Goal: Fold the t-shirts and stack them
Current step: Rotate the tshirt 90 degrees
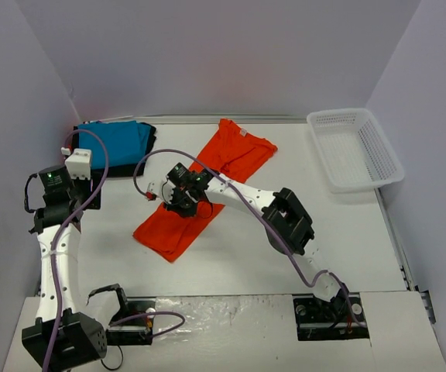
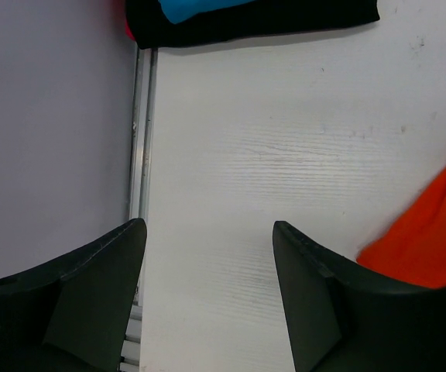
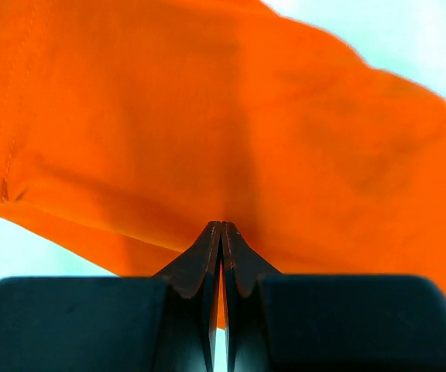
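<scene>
The orange-red t-shirt lies flat in a long diagonal band across the middle of the table; it fills the right wrist view. My right gripper is low over the band's middle, shut, its tips together against the cloth with no fold seen between them. The turquoise-blue t-shirt lies folded on the black t-shirt at the back left. My left gripper hangs open above bare table, short of that stack, nothing between its fingers.
A white mesh basket stands at the back right. The left wall and a metal table rail run close beside my left gripper. The orange-red shirt's edge shows at the right of the left wrist view.
</scene>
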You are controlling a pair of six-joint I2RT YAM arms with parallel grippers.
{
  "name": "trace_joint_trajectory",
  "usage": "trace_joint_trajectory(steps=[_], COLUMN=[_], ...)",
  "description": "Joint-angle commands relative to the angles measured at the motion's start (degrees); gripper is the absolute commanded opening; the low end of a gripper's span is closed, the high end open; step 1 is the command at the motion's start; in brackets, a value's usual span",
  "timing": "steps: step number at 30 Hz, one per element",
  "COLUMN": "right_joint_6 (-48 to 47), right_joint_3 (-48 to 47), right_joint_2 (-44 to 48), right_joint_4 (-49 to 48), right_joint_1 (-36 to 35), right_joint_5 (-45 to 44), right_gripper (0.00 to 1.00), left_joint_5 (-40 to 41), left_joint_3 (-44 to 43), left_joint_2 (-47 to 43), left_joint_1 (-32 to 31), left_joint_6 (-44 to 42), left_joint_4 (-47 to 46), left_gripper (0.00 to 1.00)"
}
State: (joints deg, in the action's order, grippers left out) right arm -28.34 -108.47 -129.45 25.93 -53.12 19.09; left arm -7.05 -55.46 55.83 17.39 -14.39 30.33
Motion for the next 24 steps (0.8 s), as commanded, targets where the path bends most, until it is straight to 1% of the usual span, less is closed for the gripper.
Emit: trace_joint_trajectory(steps=[1, 6, 12, 15, 16, 19, 22, 23, 24], right_joint_6=[-0.05, -1.28, -1.19, -1.46, -1.63, -4.52, -6.55, -7.08, -8.65], right_joint_3=[2.81, 12.37, 21.44, 27.94, 31.79, 38.03, 42.18, 44.2, 43.96], right_joint_2=[-0.99, 1.91, 4.37, 7.97, 8.94, 11.92, 14.56, 15.18, 15.62], right_joint_4=[3.25, 3.25, 3.6, 5.0, 5.27, 10.86, 14.92, 16.68, 17.65], right_joint_1=[0.56, 1.0, 2.67, 3.81, 4.16, 4.52, 5.13, 6.27, 7.58], right_joint_5=[0.33, 0.16, -0.11, 1.03, 1.21, 2.62, 2.88, 2.53, 1.92], right_gripper=[0.0, 0.0, 0.0, 0.0, 0.0, 0.0, 0.0, 0.0, 0.0], left_joint_5=[-1.39, -2.0, -3.06, -3.85, -4.02, -5.16, -6.13, -6.22, -6.74], left_joint_3=[0.09, 0.27, 0.35, 0.27, 0.27, 0.0, -0.08, -0.08, -0.17], left_joint_2=[-0.29, -0.02, 0.15, 0.07, 0.15, 0.24, 0.33, 0.24, 0.15], left_joint_1=[0.54, 0.63, 0.54, 0.54, 0.54, 0.54, 0.63, 0.54, 0.54], left_joint_6=[1.03, 1.03, 0.68, 0.68, 0.59, 0.68, 0.59, 0.59, 0.51], left_joint_4=[-1.32, -1.59, -1.06, -0.8, -0.8, -0.62, -0.18, -0.01, 0.26], left_gripper=[0.65, 0.65, 0.66, 0.66, 0.66, 0.66, 0.66, 0.66, 0.66])
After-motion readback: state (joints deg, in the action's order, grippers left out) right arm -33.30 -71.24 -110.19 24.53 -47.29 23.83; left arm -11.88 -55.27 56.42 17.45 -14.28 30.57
